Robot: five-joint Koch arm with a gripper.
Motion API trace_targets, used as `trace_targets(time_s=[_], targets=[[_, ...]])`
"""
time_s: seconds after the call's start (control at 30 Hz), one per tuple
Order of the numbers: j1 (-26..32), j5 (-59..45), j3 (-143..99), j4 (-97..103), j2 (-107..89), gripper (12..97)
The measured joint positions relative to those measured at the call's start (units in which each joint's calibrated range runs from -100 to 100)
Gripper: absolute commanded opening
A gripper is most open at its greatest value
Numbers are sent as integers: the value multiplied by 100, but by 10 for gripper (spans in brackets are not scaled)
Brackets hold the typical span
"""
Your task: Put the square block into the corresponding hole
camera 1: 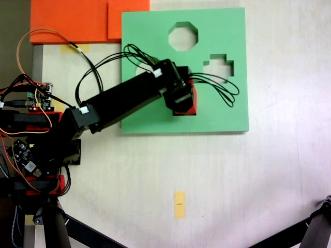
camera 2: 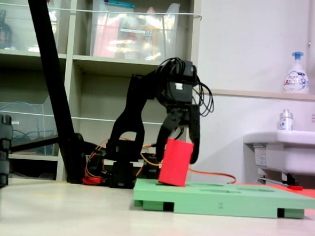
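Observation:
The square block (camera 1: 187, 110) (camera 2: 175, 162) is bright red and stands tilted, its lower end down at the top surface of the green foam board (camera 1: 227, 111) (camera 2: 238, 200). My gripper (camera 1: 184, 99) (camera 2: 179, 145) hangs above the board's middle with a jaw on each side of the block's upper part, shut on it. From above, the black arm and the block cover the corresponding hole, so the square cutout is hidden. An eight-sided cutout (camera 1: 183, 36) and a cross-shaped one (camera 1: 218, 67) lie open beyond the gripper.
Orange foam sheets (camera 1: 77, 20) lie at the top left, touching the green board. A small yellow tag (camera 1: 179, 204) sits on the white table nearer the camera. The arm's base and wiring (camera 1: 31, 129) occupy the left edge. Tripod legs (camera 1: 310, 232) cross the lower corners.

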Motion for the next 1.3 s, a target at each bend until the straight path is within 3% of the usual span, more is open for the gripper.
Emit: trace_targets(time_s=[0.67, 1.3], targets=[[-24, 0, -10, 0, -793, 249], [0, 0, -10, -49, 137, 250]])
